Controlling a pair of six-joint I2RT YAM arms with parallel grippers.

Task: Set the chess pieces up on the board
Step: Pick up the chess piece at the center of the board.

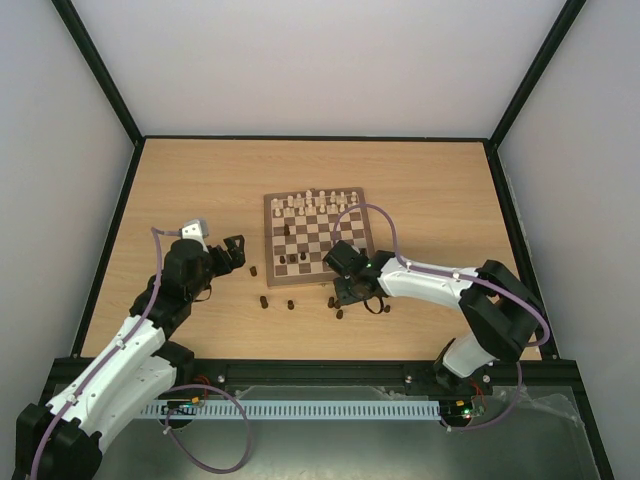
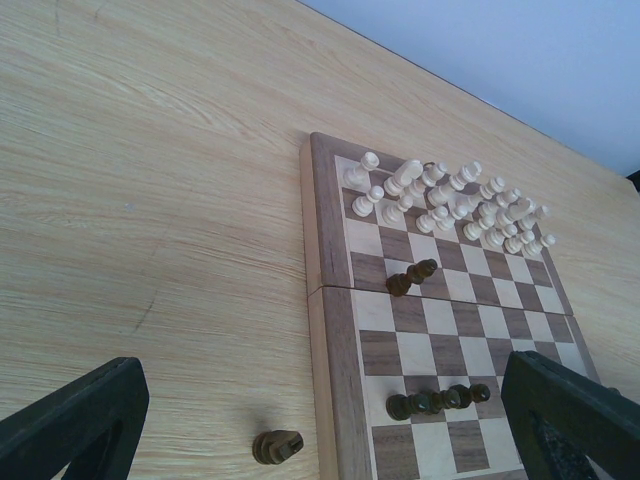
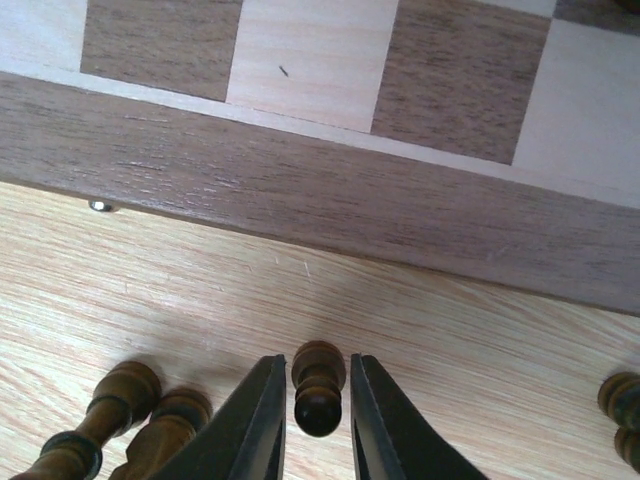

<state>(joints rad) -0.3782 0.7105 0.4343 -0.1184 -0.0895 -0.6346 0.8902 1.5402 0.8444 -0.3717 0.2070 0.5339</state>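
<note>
The board [image 1: 270,240] lies mid-table, with cream pieces [image 1: 320,200] along its far rows and a few dark chess pieces [image 1: 290,262] near its near edge. Other dark pieces [image 1: 264,301] stand or lie on the table in front of it. My right gripper [image 1: 347,290] is low at the board's near edge. In the right wrist view it [image 3: 317,360] is open narrowly around an upright dark pawn [image 3: 319,385] on the table, with slim gaps on both sides. My left gripper [image 1: 235,252] is wide open and empty left of the board; it also shows in the left wrist view [image 2: 320,440].
In the left wrist view a dark piece [image 2: 276,446] lies on the table beside the board's border [image 2: 325,330], a short row of dark pieces [image 2: 438,400] is on the board, and one [image 2: 412,277] lies mid-board. Two dark pieces [image 3: 110,410] lie left of the right fingers, another [image 3: 622,405] to their right.
</note>
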